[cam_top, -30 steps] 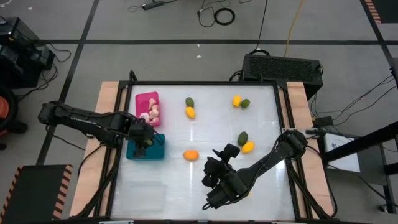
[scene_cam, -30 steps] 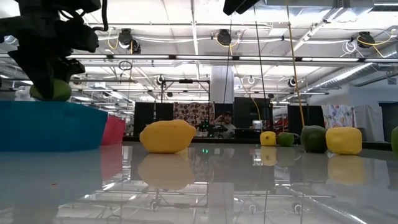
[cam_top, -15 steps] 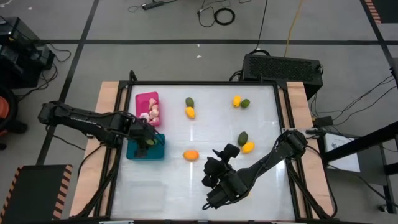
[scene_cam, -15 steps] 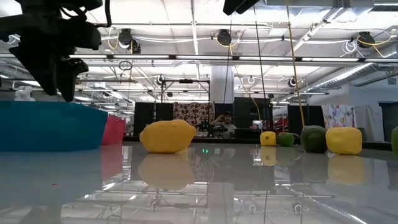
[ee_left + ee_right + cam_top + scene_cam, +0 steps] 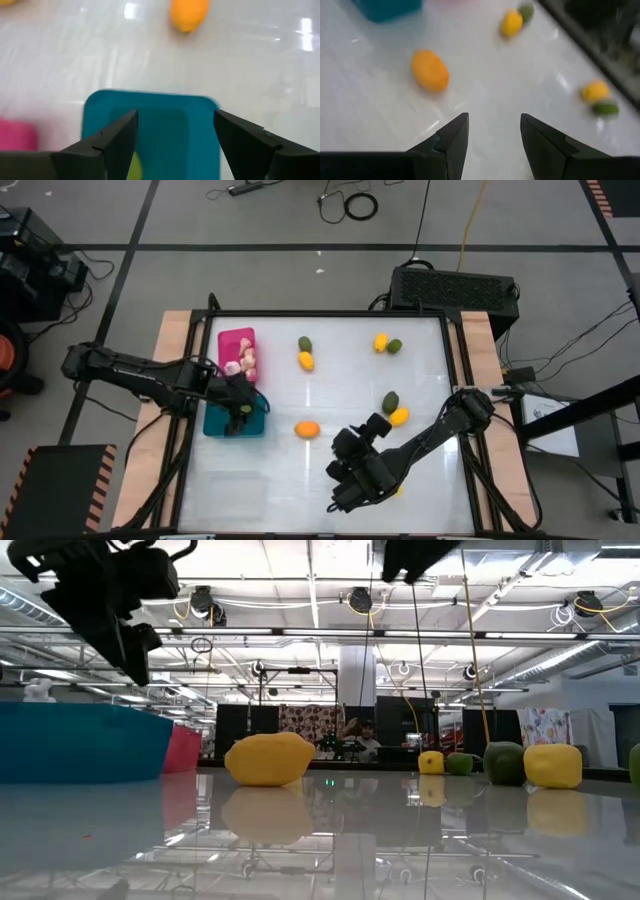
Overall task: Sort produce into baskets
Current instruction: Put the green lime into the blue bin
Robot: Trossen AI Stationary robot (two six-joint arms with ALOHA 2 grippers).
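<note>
Left arm: I have the left gripper [image 5: 240,405] above the teal basket [image 5: 252,423], jaws wide and holding nothing; in the left wrist view the fingers [image 5: 107,142] frame the basket's floor, with a sliver of green fruit [image 5: 132,167] showing low inside it.

Pink basket: the pink basket [image 5: 227,340] sits just behind the teal one, with pale garlic bulbs [image 5: 243,363] in it.

Clear basket: I can't make out a clear bin with any confidence.

Nearest loose piece: the orange fruit [image 5: 306,429] lies on the table between my two grippers, just beyond the teal basket's right edge. Its long axis looks to run left to right across the table.

Which arm: I judge the right gripper slightly nearer, and the right wrist view looks straight at that fruit [image 5: 430,70], so the right arm has a clean line too.

Back pair: a dark green oval [image 5: 304,343] and a yellow fruit [image 5: 306,361] sit touching, near the pink basket.

Right arm: the right gripper [image 5: 347,490] hangs at the front of the table, jaws partly apart and empty.

Far right: a yellow and green pair [image 5: 387,344] sits at the back, another green and yellow pair [image 5: 394,409] at mid-table, nearer the right arm.

Coming move: I'd close across the orange fruit's short axis.
</note>
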